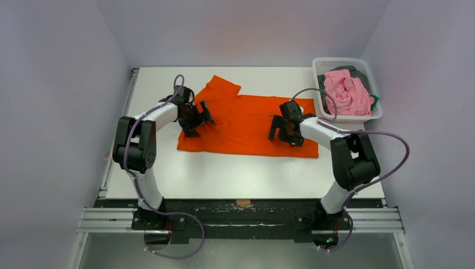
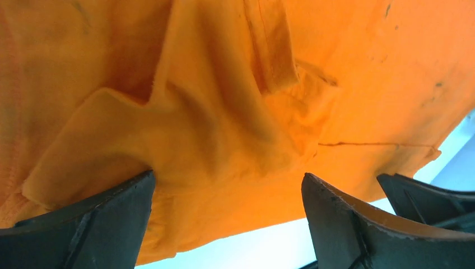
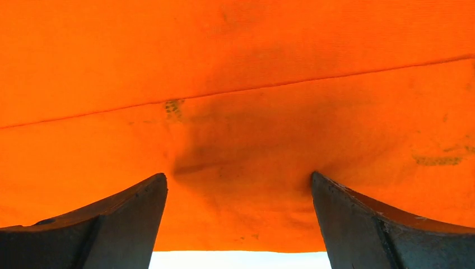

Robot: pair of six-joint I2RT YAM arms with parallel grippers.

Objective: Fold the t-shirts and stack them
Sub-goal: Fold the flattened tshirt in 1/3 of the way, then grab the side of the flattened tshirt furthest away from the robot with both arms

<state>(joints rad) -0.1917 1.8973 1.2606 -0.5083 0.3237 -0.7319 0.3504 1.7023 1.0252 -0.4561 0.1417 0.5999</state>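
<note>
A bright orange t-shirt (image 1: 246,120) lies spread on the white table (image 1: 224,168), with a sleeve sticking out at its far left. My left gripper (image 1: 200,124) is open over the shirt's left side; in the left wrist view it (image 2: 227,185) straddles wrinkled orange cloth (image 2: 224,112) near the shirt's edge. My right gripper (image 1: 282,134) is open over the shirt's right front part; in the right wrist view it (image 3: 238,179) straddles flat cloth (image 3: 235,84) just inside the hem. A light pink shirt (image 1: 347,92) and darker ones (image 1: 365,79) are bunched in the basket.
The white mesh basket (image 1: 341,60) stands at the table's far right corner, right of the orange shirt. Bare white table shows in front of the shirt and below its edge in both wrist views (image 2: 269,246) (image 3: 241,260). Grey walls enclose the table.
</note>
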